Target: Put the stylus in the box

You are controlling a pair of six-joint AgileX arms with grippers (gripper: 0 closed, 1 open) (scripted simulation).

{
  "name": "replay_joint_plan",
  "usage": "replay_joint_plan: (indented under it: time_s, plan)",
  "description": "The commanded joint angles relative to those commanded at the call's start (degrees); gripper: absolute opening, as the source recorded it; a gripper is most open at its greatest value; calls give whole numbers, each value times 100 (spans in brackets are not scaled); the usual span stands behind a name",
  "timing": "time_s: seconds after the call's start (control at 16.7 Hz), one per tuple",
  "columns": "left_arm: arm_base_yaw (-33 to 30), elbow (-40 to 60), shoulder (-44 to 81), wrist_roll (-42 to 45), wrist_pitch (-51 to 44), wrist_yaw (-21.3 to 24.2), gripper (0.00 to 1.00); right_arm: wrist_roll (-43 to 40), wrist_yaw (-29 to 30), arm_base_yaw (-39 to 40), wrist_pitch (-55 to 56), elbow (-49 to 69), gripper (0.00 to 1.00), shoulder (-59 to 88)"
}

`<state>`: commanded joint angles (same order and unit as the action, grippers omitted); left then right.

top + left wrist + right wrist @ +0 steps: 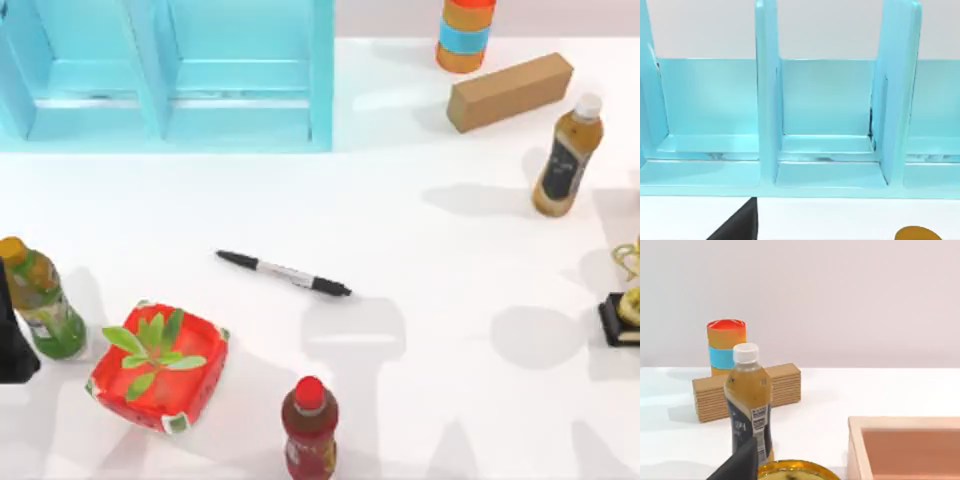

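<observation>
Stylus (284,272) lies flat on the white desk (420,230) near its middle, slanted, black ends and silver-white middle, touching nothing. Behind it stands a light-blue divided rack (170,75); in front sit a red tray with green leaves (158,365) and a red-capped bottle (309,430). The left arm (12,330) is at the desk's left edge beside a green bottle (42,300). A wooden box (905,447) appears in the right wrist view, near an amber tea bottle (748,400). Whether either hand is wide or narrow, I cannot tell.
</observation>
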<state>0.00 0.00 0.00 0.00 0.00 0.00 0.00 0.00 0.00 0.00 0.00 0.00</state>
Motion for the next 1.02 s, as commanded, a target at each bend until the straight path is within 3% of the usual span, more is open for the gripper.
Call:
replay_joint_plan:
  time_s: [0.24, 0.48, 1.02]
  plan:
    - [0, 0, 0, 0, 0, 0, 100, -45, -27, 26, -127, 132, 100, 160]
    - [0, 0, 0, 0, 0, 0, 100, -298, -164, 162, -824, 1005, 100, 1153]
    - [0, 0, 0, 0, 0, 0, 100, -1237, -717, 817, -3223, 5340, 100, 5364]
